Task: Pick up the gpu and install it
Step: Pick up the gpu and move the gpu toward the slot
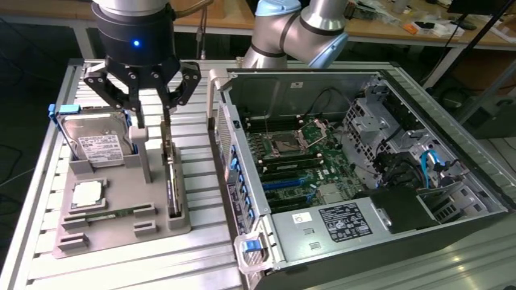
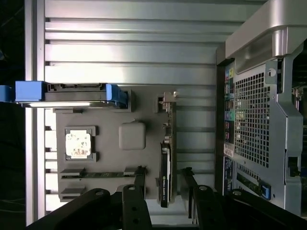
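The gpu [image 1: 171,178] stands on its long edge in a slot along the grey holder tray [image 1: 121,232], on the side nearest the computer case; its silver bracket end points toward the arm. Seen from the wrist, the gpu [image 2: 165,175] is a thin dark strip. My gripper [image 1: 151,112] hangs just above its bracket end, open. In the wrist view the gripper [image 2: 163,178] has one finger on each side of the card, with a gap to each finger [image 2: 139,177]. Nothing is held.
On the same tray sit a hard drive [image 1: 96,145] in a blue frame, a CPU [image 1: 87,193] and a memory stick [image 1: 109,212]. The open computer case [image 1: 339,163] lies close on the exterior view's right, motherboard [image 1: 294,163] exposed. A slatted aluminium table [image 1: 193,260] carries everything.
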You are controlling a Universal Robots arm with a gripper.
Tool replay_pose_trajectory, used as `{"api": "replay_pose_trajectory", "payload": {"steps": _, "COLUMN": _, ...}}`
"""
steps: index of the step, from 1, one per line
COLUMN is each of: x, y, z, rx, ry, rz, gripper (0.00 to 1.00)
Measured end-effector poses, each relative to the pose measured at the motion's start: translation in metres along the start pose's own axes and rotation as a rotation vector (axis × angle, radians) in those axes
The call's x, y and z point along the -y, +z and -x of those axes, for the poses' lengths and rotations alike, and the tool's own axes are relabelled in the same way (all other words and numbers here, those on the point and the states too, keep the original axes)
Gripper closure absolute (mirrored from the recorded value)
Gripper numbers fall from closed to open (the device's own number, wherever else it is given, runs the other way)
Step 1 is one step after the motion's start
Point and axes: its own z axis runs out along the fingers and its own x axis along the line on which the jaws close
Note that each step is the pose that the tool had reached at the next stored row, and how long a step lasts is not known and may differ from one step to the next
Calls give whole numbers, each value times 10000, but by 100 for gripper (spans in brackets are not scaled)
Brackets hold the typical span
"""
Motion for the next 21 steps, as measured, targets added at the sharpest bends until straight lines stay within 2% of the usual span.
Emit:
{"api": "replay_pose_trajectory", "payload": {"steps": 5, "x": 37, "y": 103, "z": -3, "rx": -31, "ry": 2, "rz": 0, "gripper": 58}}
{"api": "replay_pose_trajectory", "payload": {"steps": 13, "x": 250, "y": 181, "z": 21, "rx": -57, "ry": 3, "rz": 3, "gripper": 58}}
{"api": "replay_pose_trajectory", "payload": {"steps": 17, "x": 261, "y": 222, "z": 113, "rx": -60, "ry": 3, "rz": 0, "gripper": 58}}
{"api": "replay_pose_trajectory", "payload": {"steps": 21, "x": 263, "y": 290, "z": 136, "rx": -59, "ry": 5, "rz": 1, "gripper": 58}}
